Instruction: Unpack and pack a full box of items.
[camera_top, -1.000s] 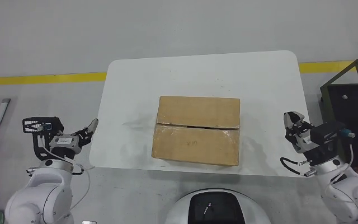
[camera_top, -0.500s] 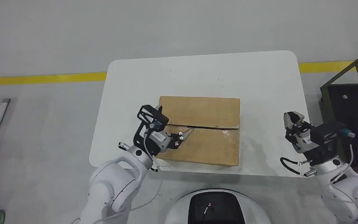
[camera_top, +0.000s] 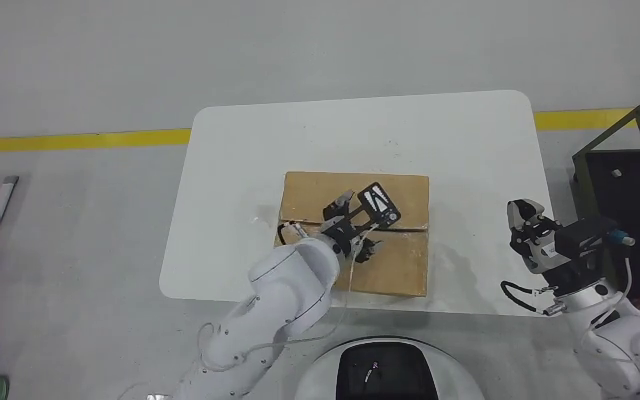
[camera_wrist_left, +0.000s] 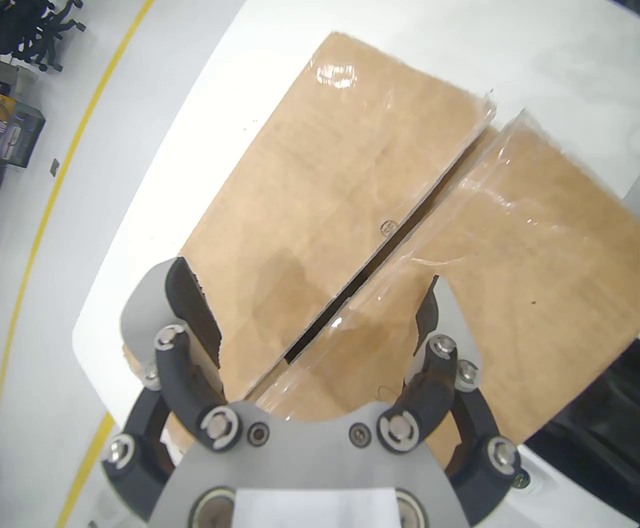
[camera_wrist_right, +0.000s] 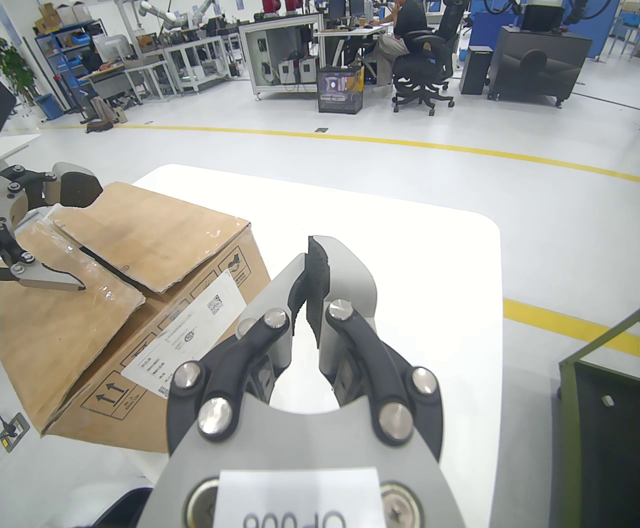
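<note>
Currently: left gripper astride the box seam, flaps not yet opened

**Position of the work.** I find the box (camera_top: 400, 265) closed and sitting near the middle of the counter (camera_top: 470, 140), its long axis running across in front of the robot. The seam (camera_wrist_left: 400, 225) between the far flap (camera_wrist_left: 320, 165) and the near flap (camera_wrist_left: 525, 240) follows that same axis and shows as a narrow dark gap. Clear tape (camera_wrist_left: 480, 192) lies wrinkled along the near flap's edge.

**Left gripper (camera_wrist_left: 306, 280).** Spread wide and holding nothing. It hangs over the box top at about mid-length, with one finger above each flap, so the seam passes between them and its closing line lies across the seam. I cannot tell whether either tip touches the cardboard.

**Right gripper (camera_wrist_right: 314, 265).** Pressed together and empty, it hangs over the counter's right end, well apart from the box.

**Assessment.** I judge unpacking to be at its very start. The left arm is plainly the nearer, and the coming move turns on the seam lying directly beneath its spread fingers. One tip must enter that gap and catch a flap edge. From the right wrist view, an open gap parts the far flap's edge from the near one. The wrinkled tape could snag a finger.
</note>
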